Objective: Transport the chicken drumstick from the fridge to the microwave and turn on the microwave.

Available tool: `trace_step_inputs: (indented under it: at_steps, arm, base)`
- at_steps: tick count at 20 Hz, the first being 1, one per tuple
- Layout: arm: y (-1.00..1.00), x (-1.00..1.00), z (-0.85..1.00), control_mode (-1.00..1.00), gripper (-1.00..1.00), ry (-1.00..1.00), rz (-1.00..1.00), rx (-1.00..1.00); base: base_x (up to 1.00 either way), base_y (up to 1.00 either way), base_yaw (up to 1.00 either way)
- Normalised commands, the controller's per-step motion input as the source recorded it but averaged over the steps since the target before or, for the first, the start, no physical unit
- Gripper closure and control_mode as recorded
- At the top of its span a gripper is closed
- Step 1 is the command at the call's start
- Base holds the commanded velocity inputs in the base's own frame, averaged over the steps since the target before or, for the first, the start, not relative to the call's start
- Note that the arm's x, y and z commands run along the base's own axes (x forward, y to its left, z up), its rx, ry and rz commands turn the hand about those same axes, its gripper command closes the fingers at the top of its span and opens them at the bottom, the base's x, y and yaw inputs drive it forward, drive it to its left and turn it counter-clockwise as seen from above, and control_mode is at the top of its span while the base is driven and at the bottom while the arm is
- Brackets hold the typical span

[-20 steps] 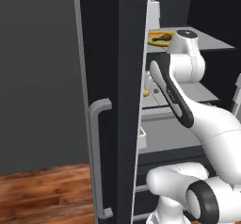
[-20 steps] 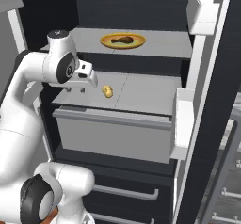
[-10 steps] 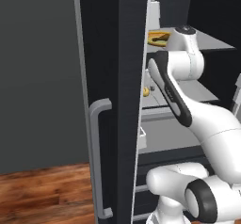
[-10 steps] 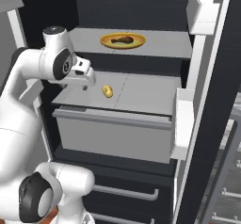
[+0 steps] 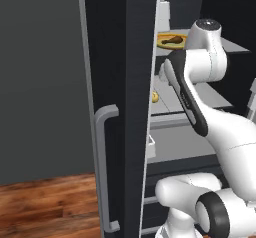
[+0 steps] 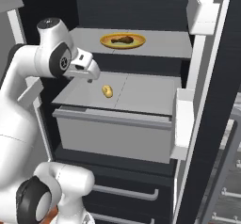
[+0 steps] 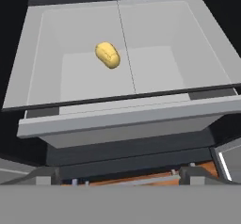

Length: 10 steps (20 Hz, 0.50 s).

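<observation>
One tool, jaws spread wide and gripping nothing, hovers over the grey drawer of the fridge, near a small yellow food item (not the target). Beyond, on the upper shelf, the chicken drumstick lies on a yellow plate, well apart from the tool. Judged progress: fridge opened; pickup, transfer to the microwave and switch-on remain.
</observation>
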Motion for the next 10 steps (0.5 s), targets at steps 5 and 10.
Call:
trace_step_inputs:
  at_steps: [5, 10]
  arm:
    - [-0.43, -0.18, 0.41, -1.00, -1.00, -0.13, -0.09, 0.04]
    - [-0.29, -0.01, 0.69, -1.00, -1.00, -0.05, -0.12, 0.05]
  base:
    - [0.00, 0.00, 0.00]
    - [0.00, 0.00, 0.00]
